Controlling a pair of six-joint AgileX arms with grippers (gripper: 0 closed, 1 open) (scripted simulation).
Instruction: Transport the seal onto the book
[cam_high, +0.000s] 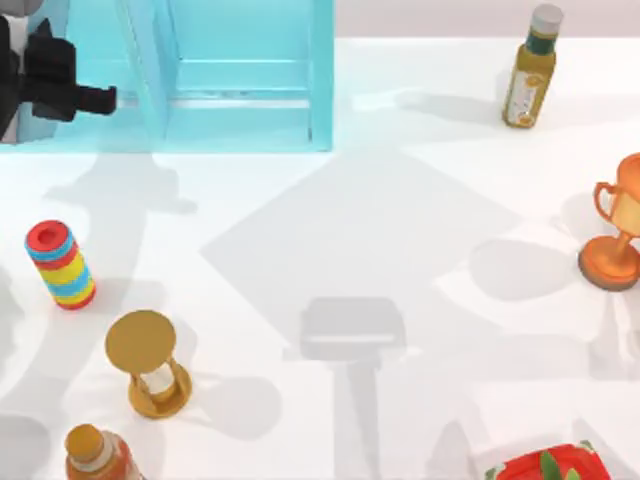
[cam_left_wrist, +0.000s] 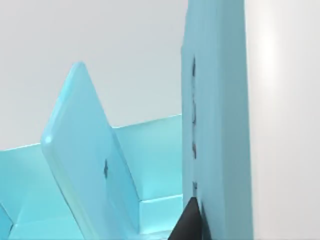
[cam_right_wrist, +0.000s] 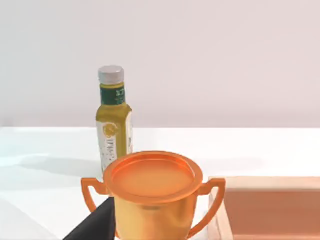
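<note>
One left claw (cam_high: 100, 98) hovers beside the light-blue shelf (cam_high: 240, 90) edge.

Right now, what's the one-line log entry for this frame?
left gripper: at shelf unit, top-left | right wrist view: trophy cup, bottle behind | hourglass: upright, lower left

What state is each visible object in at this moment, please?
left gripper: by the shelf unit, at the table's far left.
shelf unit: upright.
yellow bottle: upright, capped.
trophy cup: upright.
hourglass: upright.
striped cylinder: upright.
</note>
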